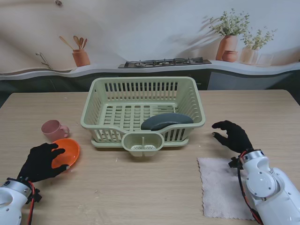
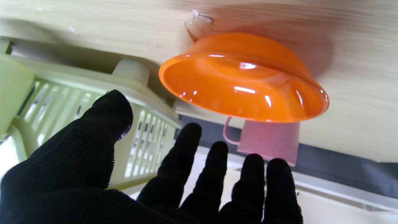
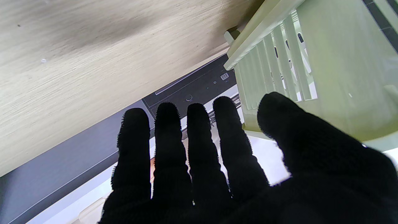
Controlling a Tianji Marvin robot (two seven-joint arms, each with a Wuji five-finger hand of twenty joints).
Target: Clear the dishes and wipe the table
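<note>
An orange bowl (image 1: pixel 68 151) sits on the wooden table (image 1: pixel 140 187) at the near left, with a pink cup (image 1: pixel 54 130) just beyond it. My left hand (image 1: pixel 41 161) reaches over the bowl's near edge, open with fingers spread. The left wrist view shows the bowl (image 2: pixel 245 84) ahead of the fingertips (image 2: pixel 191 133), ungrasped, and the cup (image 2: pixel 267 140) behind it. A whitish cloth (image 1: pixel 222 187) lies flat at the near right. My right hand (image 1: pixel 232 135) hovers half open beyond the cloth, empty, fingers loosely curled.
A pale green dish rack (image 1: pixel 143 110) stands mid-table, with a dark grey dish (image 1: pixel 166 121) inside and a cutlery cup (image 1: pixel 143 143) on its near side. The rack's wall (image 3: pixel 326 62) is close beside my right hand. A counter with a stove and plant pots runs behind.
</note>
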